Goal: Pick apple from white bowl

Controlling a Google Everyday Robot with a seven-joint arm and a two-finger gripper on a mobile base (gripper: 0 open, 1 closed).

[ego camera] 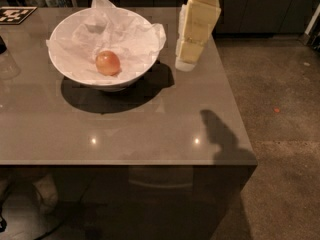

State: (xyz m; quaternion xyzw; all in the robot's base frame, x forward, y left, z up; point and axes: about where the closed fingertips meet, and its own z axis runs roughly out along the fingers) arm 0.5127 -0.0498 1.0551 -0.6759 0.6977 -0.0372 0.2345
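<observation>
The apple [108,63] is small, round and orange-red. It lies on crumpled white tissue paper inside the large white bowl [70,71], which stands on the grey table at the back left. My gripper [187,63] hangs down from the top of the view, cream-coloured, just right of the bowl's rim and above the tabletop. It is beside the bowl, apart from the apple, and holds nothing.
The grey table [150,129] has its right edge close to the gripper and its front edge near the bottom. A black-and-white marker tag [11,14] lies at the far left corner. Brown floor [280,109] lies to the right.
</observation>
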